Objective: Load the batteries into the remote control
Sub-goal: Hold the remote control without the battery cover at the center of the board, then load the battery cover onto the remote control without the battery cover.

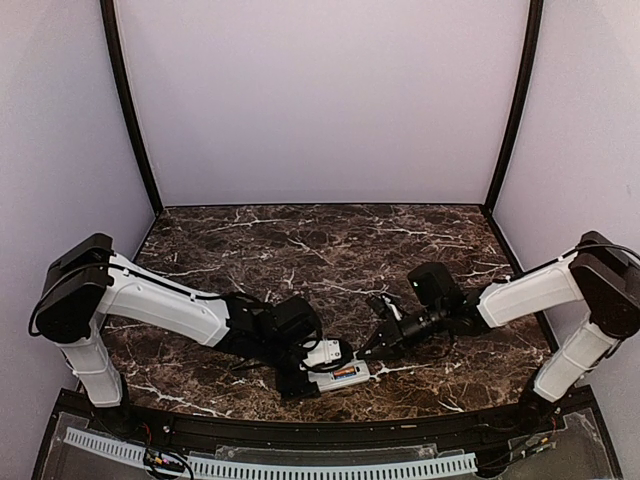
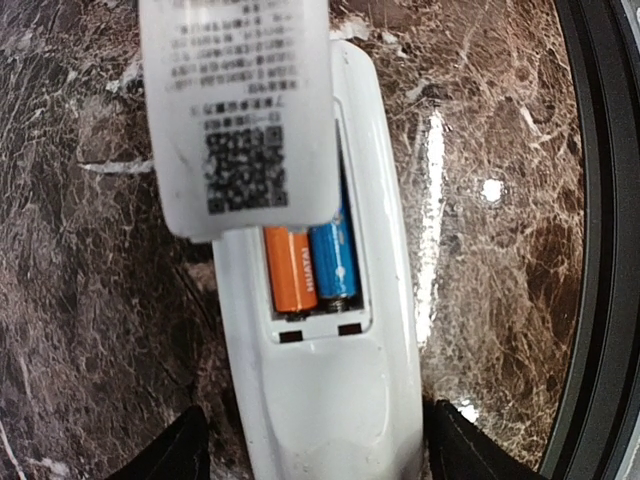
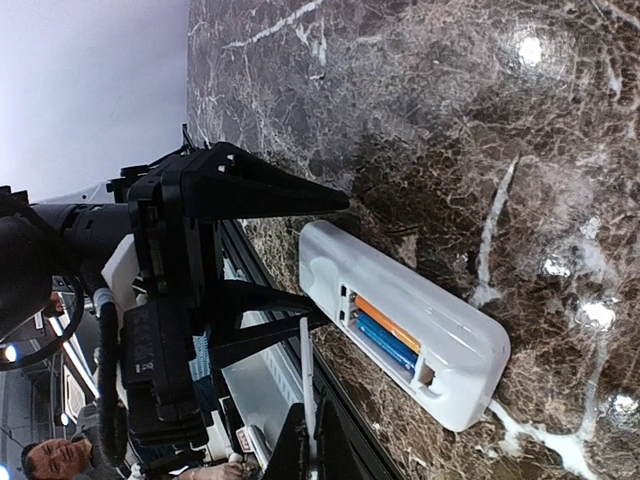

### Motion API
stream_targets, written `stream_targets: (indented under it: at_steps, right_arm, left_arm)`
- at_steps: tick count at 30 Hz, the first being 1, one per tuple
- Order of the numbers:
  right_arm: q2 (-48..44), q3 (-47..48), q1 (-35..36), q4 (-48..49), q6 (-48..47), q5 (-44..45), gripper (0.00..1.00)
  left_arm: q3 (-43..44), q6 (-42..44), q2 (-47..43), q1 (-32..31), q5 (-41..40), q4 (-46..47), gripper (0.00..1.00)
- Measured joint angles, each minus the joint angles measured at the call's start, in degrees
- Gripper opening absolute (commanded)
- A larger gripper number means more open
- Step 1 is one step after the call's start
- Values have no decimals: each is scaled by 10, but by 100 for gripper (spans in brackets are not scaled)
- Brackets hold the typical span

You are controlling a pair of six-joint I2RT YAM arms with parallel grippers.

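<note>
Between the released left hand's (image 2: 322,448) fingers (image 2: 180,455) lies the remote control (image 2: 325,390), batteries (image 2: 312,268) seated; right hand (image 3: 310,450) pinches the cover (image 2: 235,110), likely for closing.

Tabletop (image 1: 300,240) is dark brown marble with white veins, boxed in by pale lilac walls (image 1: 320,100) with black posts (image 1: 128,110) in the back corners and a white slotted strip (image 1: 300,467) along the front. There's a white battery cover (image 2: 240,110) up off the marble, small print and QR code showing in the left wrist view, and a person's face (image 3: 55,462) peeks in at the bottom corner of the right wrist view
</note>
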Motion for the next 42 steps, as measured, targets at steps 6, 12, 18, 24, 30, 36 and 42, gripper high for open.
stream_targets:
  at_steps: [6, 12, 18, 24, 30, 36, 42]
  right_arm:
    - [42, 11, 7, 3, 3, -5, 0]
    - [80, 25, 13, 21, 13, -14, 0]
    - [81, 25, 19, 42, 30, -16, 0]
    - [89, 25, 26, 55, 43, -18, 0]
    - [90, 24, 31, 57, 53, -15, 0]
    - [90, 24, 35, 57, 56, -11, 0]
    - [90, 22, 35, 51, 56, -1, 0]
  left_arm:
    - [-15, -14, -7, 0, 0, 23, 71]
    - [-25, -18, -12, 0, -2, 33, 70]
    - [-26, -18, -12, 0, -1, 35, 70]
    - [-26, -18, -12, 0, -2, 35, 70]
    - [-26, -18, -12, 0, -2, 35, 70]
    - [-26, -18, -12, 0, -2, 35, 70]
    - [-26, -18, -12, 0, -2, 35, 70]
